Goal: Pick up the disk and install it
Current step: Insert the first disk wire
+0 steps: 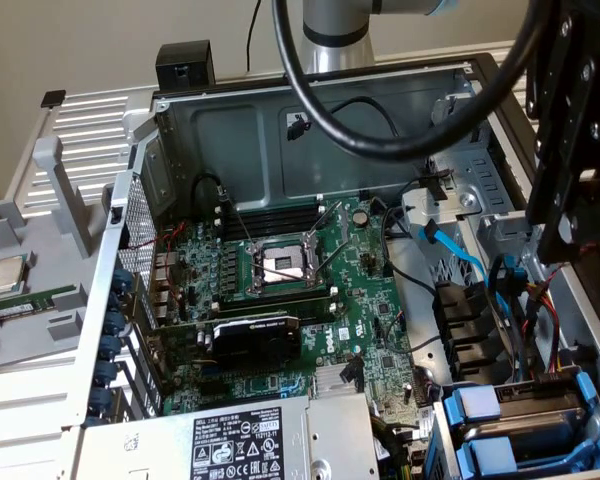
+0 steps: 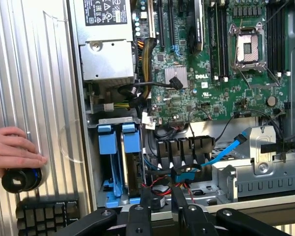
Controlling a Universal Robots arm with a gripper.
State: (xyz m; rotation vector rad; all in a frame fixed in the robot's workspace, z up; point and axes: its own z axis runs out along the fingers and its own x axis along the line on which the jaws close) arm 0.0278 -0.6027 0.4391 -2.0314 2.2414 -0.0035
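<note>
Computer case (image 1: 240, 130) open, motherboard (image 1: 375, 300) bare. Gripper (image 2: 161, 196) hangs close to the drive cage (image 2: 113, 120), fingers apart, nothing clamped (only cables show through the gap). The disk (image 2: 131, 147) stands on edge in the cage in its blue frame, just beside a second blue-framed drive (image 2: 104, 142); which of the pair is the task's, I cannot tell for sure. A person's hand (image 2: 12, 150) rests on the ribbed panel (image 2: 39, 73) outside the case.
</note>
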